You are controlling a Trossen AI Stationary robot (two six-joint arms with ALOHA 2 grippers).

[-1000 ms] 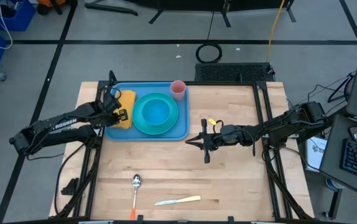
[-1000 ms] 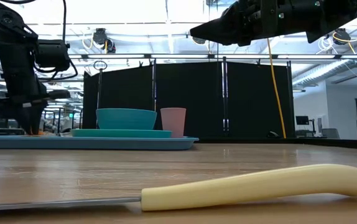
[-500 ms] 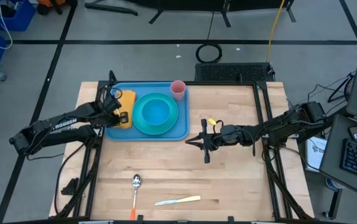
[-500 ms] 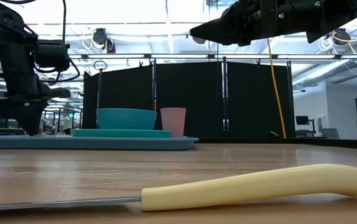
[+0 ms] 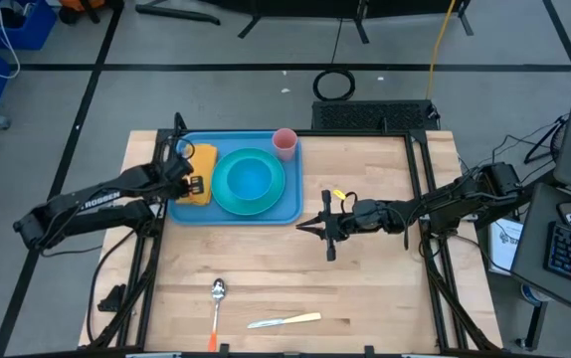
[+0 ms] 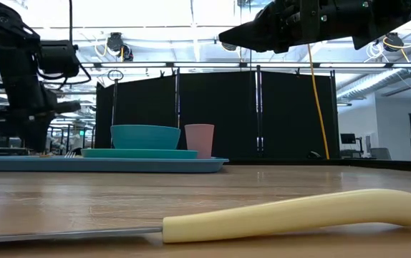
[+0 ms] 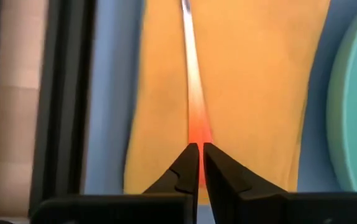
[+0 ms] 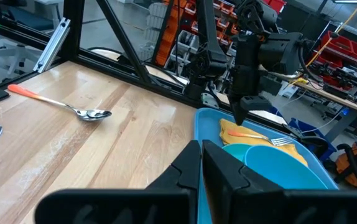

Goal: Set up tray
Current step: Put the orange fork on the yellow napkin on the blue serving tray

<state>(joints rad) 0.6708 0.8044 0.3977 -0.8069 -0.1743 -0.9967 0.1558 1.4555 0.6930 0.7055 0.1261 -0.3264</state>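
Note:
The light-blue tray lies at the table's far left. On it are a yellow napkin, a teal plate with a bowl and a pink cup. A fork with an orange handle lies on the napkin. My left gripper points down over the napkin's near end, nearly shut just above the fork's handle. My right gripper is shut on nothing and hovers level above the table, just right of the tray. My left gripper is just above the orange handle of the fork near its free end, with nothing between its two fingertips. The fingers come steeply from above. The fork lies flat along the napkin, tines away from the fingers.
A spoon with an orange handle and a knife with a cream handle lie near the table's front edge. Bare wood stretches between them and the tray. Dark frame rails run along the table's sides.
My left gripper has stayed over the napkin and rolled a little about its own axis. The right arm has kept still.

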